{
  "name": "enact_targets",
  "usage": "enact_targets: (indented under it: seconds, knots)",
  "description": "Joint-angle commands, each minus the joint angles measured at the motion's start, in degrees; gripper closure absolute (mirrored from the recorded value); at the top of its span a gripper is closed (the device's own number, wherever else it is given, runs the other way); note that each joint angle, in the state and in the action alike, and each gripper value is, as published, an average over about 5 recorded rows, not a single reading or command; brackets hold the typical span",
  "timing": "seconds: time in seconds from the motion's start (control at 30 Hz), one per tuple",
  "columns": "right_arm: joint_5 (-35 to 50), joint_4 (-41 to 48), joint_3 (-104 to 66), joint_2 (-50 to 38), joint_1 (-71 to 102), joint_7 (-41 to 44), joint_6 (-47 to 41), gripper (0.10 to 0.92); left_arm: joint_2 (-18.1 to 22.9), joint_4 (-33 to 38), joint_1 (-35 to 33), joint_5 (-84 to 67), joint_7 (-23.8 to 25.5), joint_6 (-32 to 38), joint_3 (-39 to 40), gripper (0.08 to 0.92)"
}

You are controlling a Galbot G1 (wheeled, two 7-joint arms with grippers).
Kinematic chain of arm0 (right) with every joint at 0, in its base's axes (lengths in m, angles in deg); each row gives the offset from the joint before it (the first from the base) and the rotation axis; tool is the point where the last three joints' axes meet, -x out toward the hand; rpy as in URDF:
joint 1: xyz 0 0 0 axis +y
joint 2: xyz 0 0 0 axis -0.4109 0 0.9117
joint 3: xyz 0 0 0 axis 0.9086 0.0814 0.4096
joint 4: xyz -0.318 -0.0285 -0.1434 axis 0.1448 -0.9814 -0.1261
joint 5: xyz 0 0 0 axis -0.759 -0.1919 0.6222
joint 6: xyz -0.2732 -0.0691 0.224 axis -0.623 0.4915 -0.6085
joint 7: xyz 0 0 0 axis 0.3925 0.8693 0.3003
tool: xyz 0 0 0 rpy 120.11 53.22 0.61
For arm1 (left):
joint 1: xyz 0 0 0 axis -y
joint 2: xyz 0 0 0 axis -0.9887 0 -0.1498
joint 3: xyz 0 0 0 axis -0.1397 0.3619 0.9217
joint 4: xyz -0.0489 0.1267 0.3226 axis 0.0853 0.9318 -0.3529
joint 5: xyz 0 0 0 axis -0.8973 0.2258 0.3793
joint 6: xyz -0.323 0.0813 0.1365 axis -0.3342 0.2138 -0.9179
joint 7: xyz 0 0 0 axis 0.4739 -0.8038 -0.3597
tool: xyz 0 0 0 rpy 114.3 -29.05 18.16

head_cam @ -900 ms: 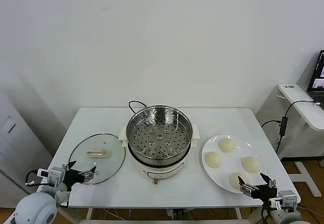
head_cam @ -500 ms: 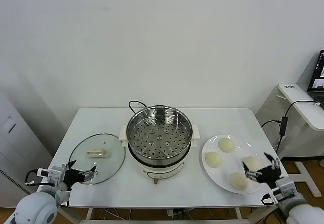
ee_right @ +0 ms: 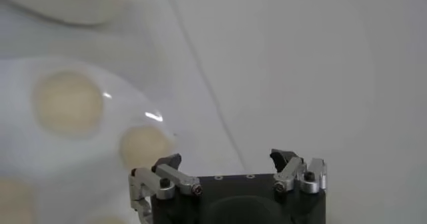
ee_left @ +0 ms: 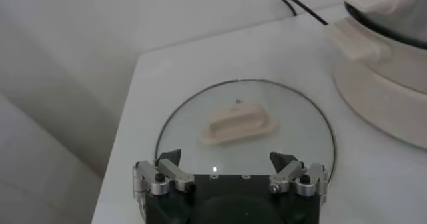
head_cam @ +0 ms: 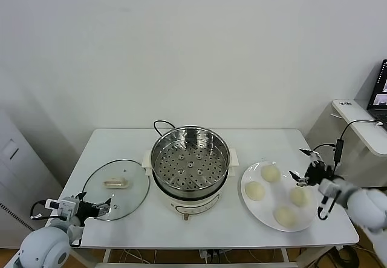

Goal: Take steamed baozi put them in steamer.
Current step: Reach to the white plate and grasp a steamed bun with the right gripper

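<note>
Four steamed baozi (head_cam: 270, 173) sit on the white plate (head_cam: 249, 203), just right of the empty steamer (head_cam: 190, 162) at the middle of the desk (head_cam: 121, 141). I have the right pincer (head_cam: 306, 170) spread wide and holding nothing, above the plate's far right edge. To do this well, I would centre it over one bun, come straight down, and close gently so the soft dough keeps its shape. Left pincer (head_cam: 97, 209) waits wide open, empty, beside the glass lid (head_cam: 116, 189).

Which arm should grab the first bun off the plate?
Right. Its open pincer is by the plate holding the buns; the left pincer sits across the steamer, by the lid.
</note>
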Motion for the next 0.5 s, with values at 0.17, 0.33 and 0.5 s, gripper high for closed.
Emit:
enact_targets:
  seconds: [0.17,0.33,0.5]
  knots:
    - [5.9,20.7,42.7,-3.5,-43.6,22.3,6.5,0.203,0.9,-0.1,1.0,0.3,-0.1,-4.6,-0.2,0.177]
    - [6.5,27.8,52.1,1.0,-51.4,26.8,9.2,0.203,1.1,0.1,1.7,0.6,0.4,-5.1,0.0,0.177]
    - [5.5,30.9,55.1,5.8,-52.7,26.9,10.1,0.203,1.0,-0.4,2.0,1.7,1.3,-5.2,0.1,0.177]
